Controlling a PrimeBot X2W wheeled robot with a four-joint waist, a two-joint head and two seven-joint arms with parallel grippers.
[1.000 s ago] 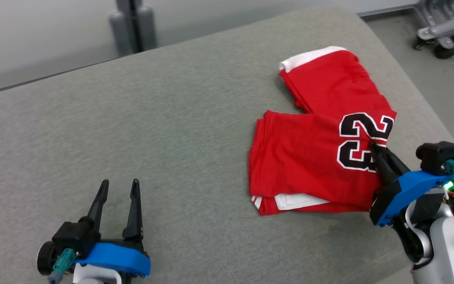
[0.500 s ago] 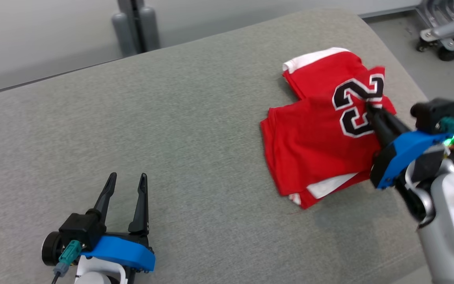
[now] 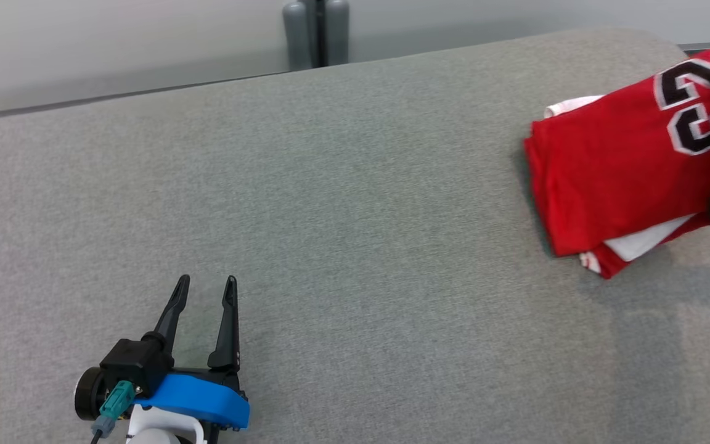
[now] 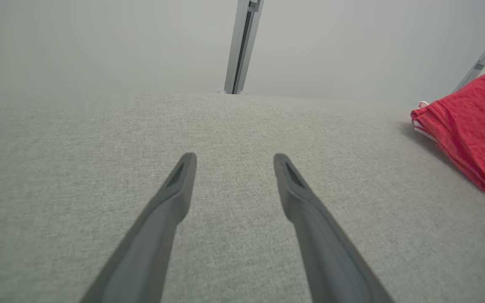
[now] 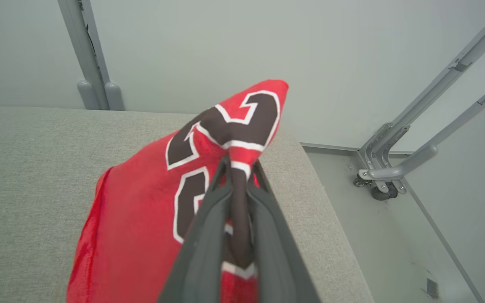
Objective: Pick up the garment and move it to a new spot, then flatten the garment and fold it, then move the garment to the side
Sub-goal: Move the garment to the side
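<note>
**Red garment pinched at the pad's far right**

A grey woven pad [image 3: 330, 185] spans the scene and rounds off at its far-right corner. Behind it stand a pale wall and a grey post [image 3: 317, 31]. To the right of the pad the floor [image 5: 394, 244] is pale grey as well.

The garment [image 3: 614, 179], red and folded, is at the far right of the pad. Its long axis runs from near left to far right. The folded edge faces left and white trim peeks out at the near end. The black numerals sit at the far-right end, which is raised off the pad.

The right gripper [image 5: 241, 164] is clamped on that raised end, with a pleat of numbered cloth squeezed between its fingers. The left gripper [image 3: 206, 282] hovers at the near left, well apart from the garment. Its fingers are spread with nothing between them.

The head view gives the garment's outline, cut off at the right edge. The right wrist view shows the pinch itself and a wheeled metal frame [image 5: 387, 176] on the floor. The left wrist view shows the stacked layers of the garment's left edge against the pad.
</note>
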